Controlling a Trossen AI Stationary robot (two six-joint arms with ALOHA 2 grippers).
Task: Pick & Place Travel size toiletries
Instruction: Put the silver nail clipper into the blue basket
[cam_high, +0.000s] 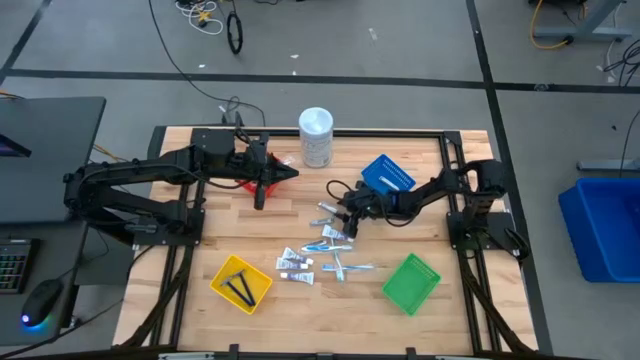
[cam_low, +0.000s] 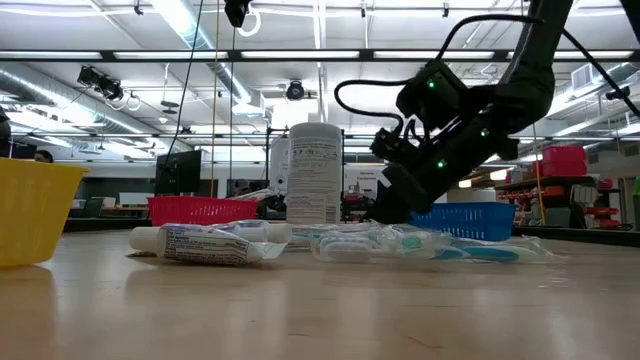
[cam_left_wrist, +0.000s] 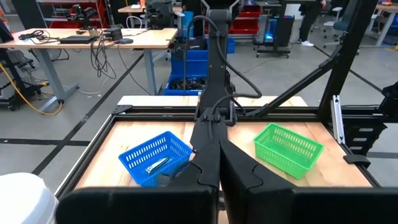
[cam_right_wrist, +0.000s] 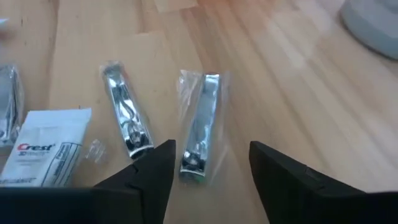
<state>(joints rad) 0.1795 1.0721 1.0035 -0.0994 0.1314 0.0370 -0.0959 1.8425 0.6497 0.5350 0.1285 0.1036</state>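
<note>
Wooden worktop (cam_high: 180, 300) in a big workshop, cables on the grey floor behind it, benches and shelving in the background of the low view. Travel size toiletries (cam_high: 320, 255) lie scattered mid-worktop: white tubes (cam_low: 205, 243), pale-blue sticks (cam_low: 470, 250), plus two wrapped metal nail clippers side by side; the nearer clipper (cam_right_wrist: 200, 127) sits just ahead of the right hand (cam_right_wrist: 211, 165), the other clipper (cam_right_wrist: 127, 118) beside it, and a white Crest packet (cam_right_wrist: 43, 146) next to that. Right hand (cam_high: 350, 222) is low over the far edge of the pile, fingers about half open, gripping nothing, not touching the clipper. Left hand (cam_high: 262, 190) hangs over the red basket (cam_high: 262, 178) on the far left part of the worktop, fingers pressed together and empty as far as the left wrist view shows. Yellow basket (cam_high: 241, 283) near left holds two thin black pieces (cam_high: 240, 288). Green basket (cam_high: 411, 283) sits near right, nothing visible inside. Blue basket (cam_high: 387, 176) sits far right and has a silvery item (cam_left_wrist: 155, 165) in it. Tall white cylindrical container (cam_high: 316, 137) stands upright at the far edge, between the red and blue baskets.
</note>
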